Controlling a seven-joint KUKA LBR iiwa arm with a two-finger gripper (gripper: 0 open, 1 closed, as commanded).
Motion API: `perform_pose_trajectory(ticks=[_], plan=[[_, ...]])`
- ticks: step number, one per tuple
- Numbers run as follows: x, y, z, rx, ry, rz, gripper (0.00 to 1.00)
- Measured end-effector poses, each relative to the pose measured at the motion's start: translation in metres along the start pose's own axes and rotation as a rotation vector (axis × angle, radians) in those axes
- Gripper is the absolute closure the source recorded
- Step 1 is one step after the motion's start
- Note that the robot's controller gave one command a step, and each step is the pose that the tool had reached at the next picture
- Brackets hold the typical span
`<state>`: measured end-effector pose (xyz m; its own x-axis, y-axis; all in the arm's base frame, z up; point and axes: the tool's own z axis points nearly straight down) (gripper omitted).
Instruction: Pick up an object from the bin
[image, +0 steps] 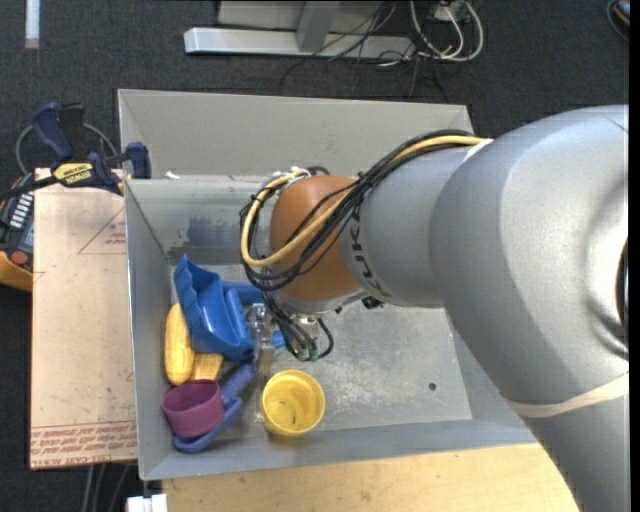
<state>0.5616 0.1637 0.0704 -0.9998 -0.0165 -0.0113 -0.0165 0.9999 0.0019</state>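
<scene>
Our hand (263, 338) hangs just right of the blue scoop (208, 300). A yellow cup (292, 403) lies below-right of that scoop. We cannot tell its grip.

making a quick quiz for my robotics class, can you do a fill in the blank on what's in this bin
1. The cup just right of the purple cup is ____ in colour.
2. The toy corn cob lies along the wall of the bin on the view's ____ side.
3. The gripper is low beside a big ____ plastic scoop.
4. The arm reaches in from the view's ____.

Missing words: yellow; left; blue; right
</scene>
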Motion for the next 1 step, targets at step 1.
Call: perform_pose_trajectory(ticks=[1], plan=[[0.0000, 0.0000, 0.0000, 0.000, 0.000, 0.000, 1.00]])
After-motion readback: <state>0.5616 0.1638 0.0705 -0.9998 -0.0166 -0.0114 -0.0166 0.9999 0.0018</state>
